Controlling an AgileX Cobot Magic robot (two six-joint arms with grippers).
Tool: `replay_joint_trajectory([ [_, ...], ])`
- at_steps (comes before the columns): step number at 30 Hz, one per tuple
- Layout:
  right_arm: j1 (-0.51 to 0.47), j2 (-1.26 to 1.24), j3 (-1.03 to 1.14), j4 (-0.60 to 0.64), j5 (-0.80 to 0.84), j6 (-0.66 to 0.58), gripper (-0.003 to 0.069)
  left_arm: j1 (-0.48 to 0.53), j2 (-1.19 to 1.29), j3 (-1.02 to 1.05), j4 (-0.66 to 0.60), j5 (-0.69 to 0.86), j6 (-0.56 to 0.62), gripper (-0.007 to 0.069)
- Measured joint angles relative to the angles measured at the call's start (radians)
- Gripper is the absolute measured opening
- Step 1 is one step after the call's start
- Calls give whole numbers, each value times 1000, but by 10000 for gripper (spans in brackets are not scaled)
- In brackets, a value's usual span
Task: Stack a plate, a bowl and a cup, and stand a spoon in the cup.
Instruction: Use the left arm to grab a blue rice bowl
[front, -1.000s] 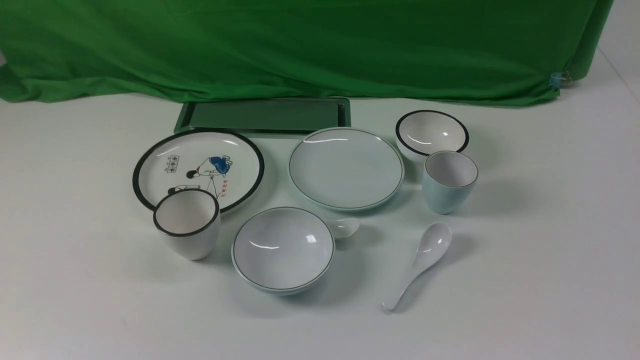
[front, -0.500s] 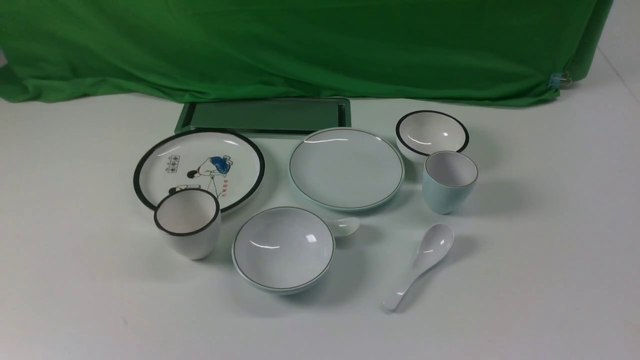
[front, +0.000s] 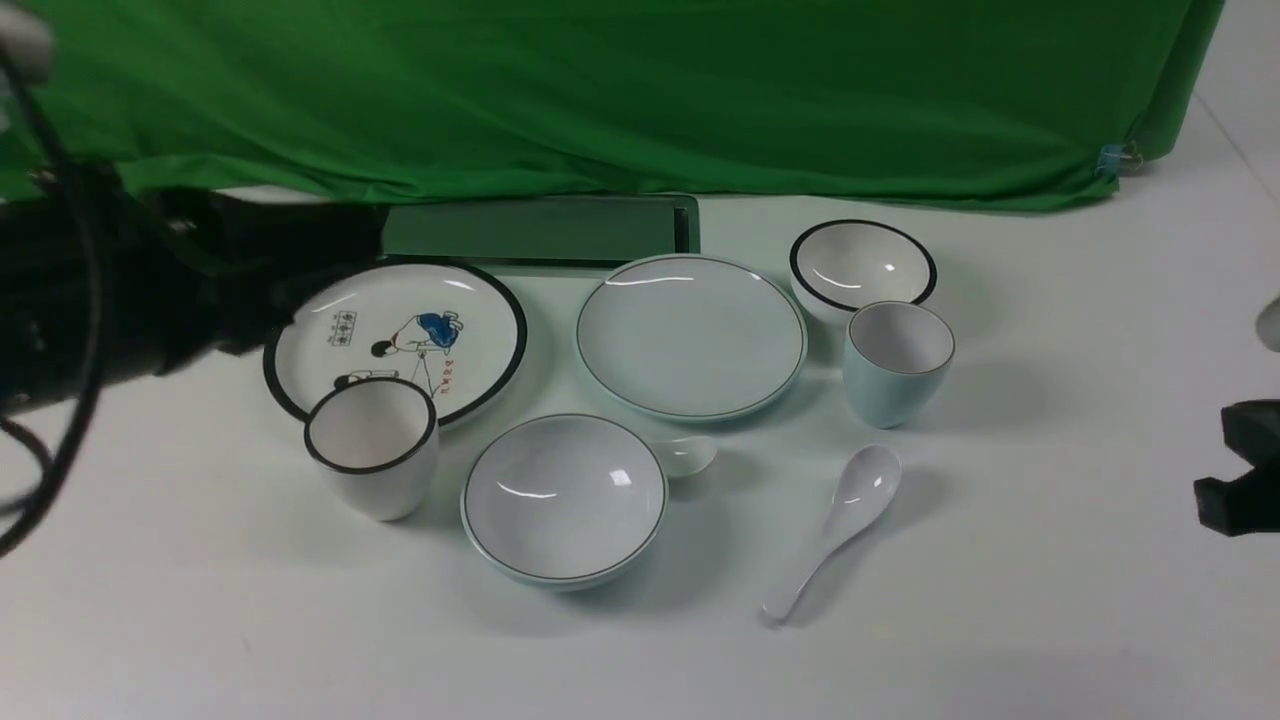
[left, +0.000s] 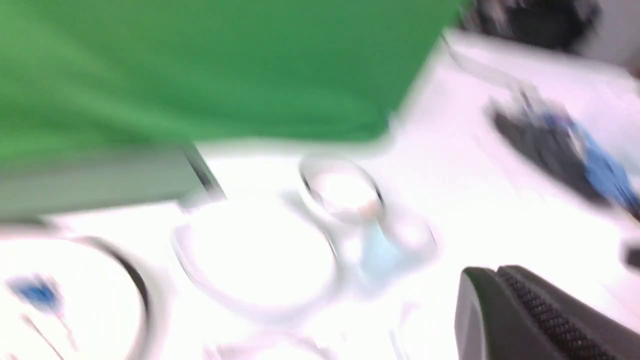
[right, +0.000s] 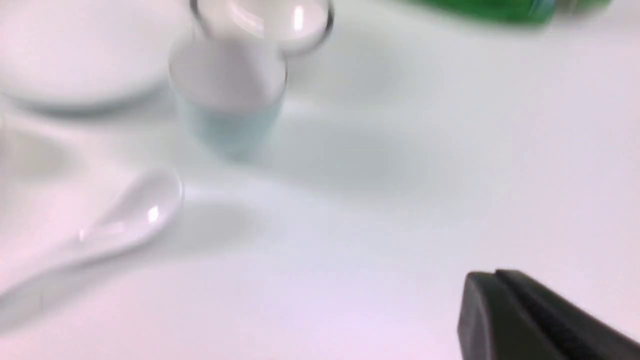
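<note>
The pale blue-green plate lies at the centre. The wider pale bowl stands in front of it to the left. The pale blue cup stands upright right of the plate. The long white spoon lies flat in front of the cup. My left gripper is a blurred black mass at the far left, above the cartoon plate's far edge. Its jaws look shut and empty in the left wrist view. My right gripper shows at the right edge, well right of the cup. It looks shut and empty in the right wrist view, which shows the cup and spoon.
A white black-rimmed cartoon plate and a white black-rimmed cup stand at the left. A small black-rimmed bowl stands behind the blue cup. A short spoon peeks from behind the pale bowl. A dark tray lies before the green cloth.
Both arms have come into view: the left arm from the left edge toward the cartoon plate, the right gripper at the right edge. The dishes have not moved.
</note>
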Motion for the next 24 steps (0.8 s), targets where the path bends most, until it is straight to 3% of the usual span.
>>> replay_joint_trajectory([
  [3,53,93,-84,0,90,2,16,-9,90,-25,38,35,37,-27],
  [5,87,124,-109,0,112,1,17,-10,96,-36,42,153,132,-27],
  [10,156,171,-125,0,148,-29,20,-6,68,-45,39,613,279,-27],
  [15,171,192,-128,0,202,-35,21,30,35,-46,-139,889,444,-27],
  [17,171,202,-128,0,239,-49,21,46,33,-52,-422,1077,754,-27],
  [19,172,208,-128,0,245,-50,21,49,37,-56,-553,1144,880,-27],
  [23,172,236,-128,6,217,-51,21,37,66,-68,-1375,1305,1487,-17],
  [24,172,239,-128,9,211,-51,21,31,71,-68,-1465,1319,1561,-16],
])
